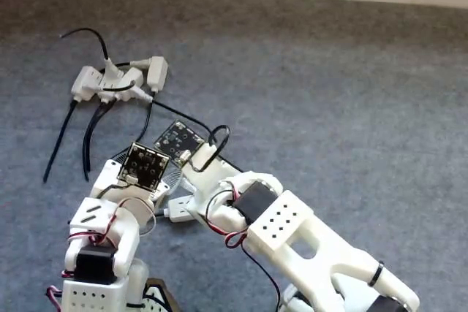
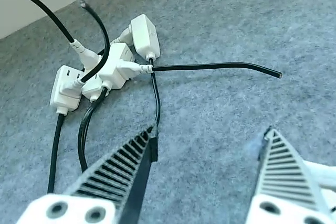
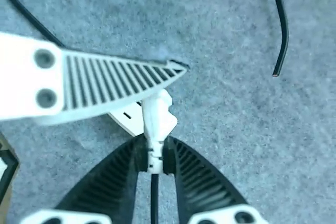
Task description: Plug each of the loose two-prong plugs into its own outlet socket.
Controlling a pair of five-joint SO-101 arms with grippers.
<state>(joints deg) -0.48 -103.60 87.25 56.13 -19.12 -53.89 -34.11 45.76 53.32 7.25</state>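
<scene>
Closest to the high camera, the white right arm (image 1: 292, 231) extends in from the lower right over a grey carpeted table (image 1: 351, 93). The left arm (image 1: 102, 246) stands beside it at the lower left. The left end effector (image 2: 210, 132) is open and holds nothing, its jaws spread wide above bare carpet. The right end effector (image 3: 152, 148) is closed on a white two-prong plug (image 3: 156, 116), and the plug's black cord runs back between the jaws. A ribbed white finger (image 3: 121, 74) of the left end effector sits just in front of that plug. Well apart from both, at the far left of the table, lies a cluster of white outlet sockets (image 2: 113, 64) with several plugs and cords already in it. One cut-ended black cord (image 2: 220, 67) runs sideways from the cluster.
</scene>
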